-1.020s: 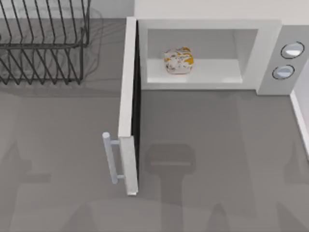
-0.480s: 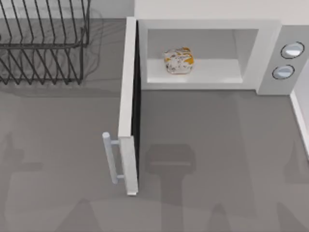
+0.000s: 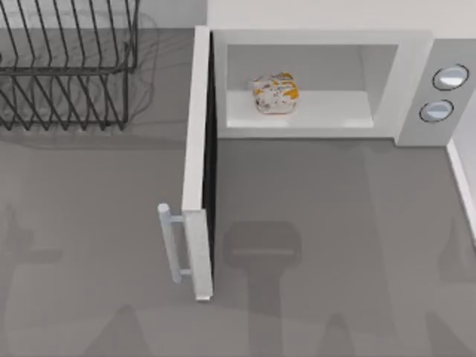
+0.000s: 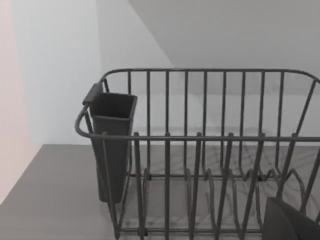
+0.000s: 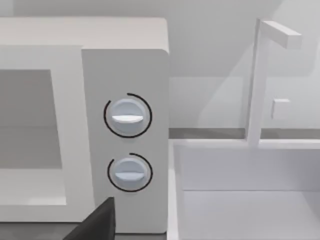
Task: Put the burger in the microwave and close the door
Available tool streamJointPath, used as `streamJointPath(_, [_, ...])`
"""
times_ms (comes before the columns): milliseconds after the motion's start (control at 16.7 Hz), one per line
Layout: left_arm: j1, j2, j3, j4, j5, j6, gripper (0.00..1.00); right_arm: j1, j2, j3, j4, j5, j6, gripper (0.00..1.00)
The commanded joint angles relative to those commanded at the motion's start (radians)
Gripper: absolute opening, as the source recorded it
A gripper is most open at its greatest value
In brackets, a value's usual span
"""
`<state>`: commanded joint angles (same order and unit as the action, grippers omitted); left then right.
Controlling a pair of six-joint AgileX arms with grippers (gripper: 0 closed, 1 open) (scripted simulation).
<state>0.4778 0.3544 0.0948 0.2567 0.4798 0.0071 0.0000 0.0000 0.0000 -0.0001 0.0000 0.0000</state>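
Grey tabletop is stretching out under you in the top view, and the burger (image 3: 274,94) is already sitting inside the microwave (image 3: 320,82), towards the left of the cavity floor. The door (image 3: 199,163) is standing wide open, swung out square to the front, its pale bar handle (image 3: 169,242) sticking out on the top view's left side.

So you're looking at the closing step, I'd say. That door is reading as a stiff, flat panel on a hinge: it should swing lightly rather than need a lift, so you're better off pushing on the outer face near the handle end, far from the hinge, than pinching anything. The burger looks soft and small; leave it be.

Now the views are giving you different things. Your left wrist camera is facing the black wire dish rack (image 4: 200,150) and its dark cutlery cup (image 4: 112,145), with nothing of the door. Your right wrist camera is showing the two round dials (image 5: 128,116) on the grey panel, plus a white sink (image 5: 250,200) just beside the microwave. Whether either gripper's fingers are apart or together, you cannot tell.
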Motion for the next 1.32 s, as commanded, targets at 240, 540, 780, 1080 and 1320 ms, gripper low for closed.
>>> streamJointPath(240, [0.122, -0.004, -0.019, 0.014, 0.122, 0.000, 0.00, 0.000, 0.000, 0.000, 0.000, 0.000, 0.000, 1.00])
streamJointPath(540, [0.197, -0.007, -0.031, 0.023, 0.197, 0.001, 0.00, 0.000, 0.000, 0.000, 0.000, 0.000, 0.000, 1.00])
streamJointPath(780, [0.182, 0.007, -0.015, 0.010, 0.181, -0.007, 0.00, 0.000, 0.000, 0.000, 0.000, 0.000, 0.000, 1.00])
streamJointPath(1080, [-0.010, 0.175, 0.141, -0.152, 0.006, -0.099, 0.00, 0.000, 0.000, 0.000, 0.000, 0.000, 0.000, 1.00])
streamJointPath(1320, [-0.318, 0.358, 0.308, -0.336, -0.236, -0.194, 0.00, 0.000, 0.000, 0.000, 0.000, 0.000, 0.000, 1.00])
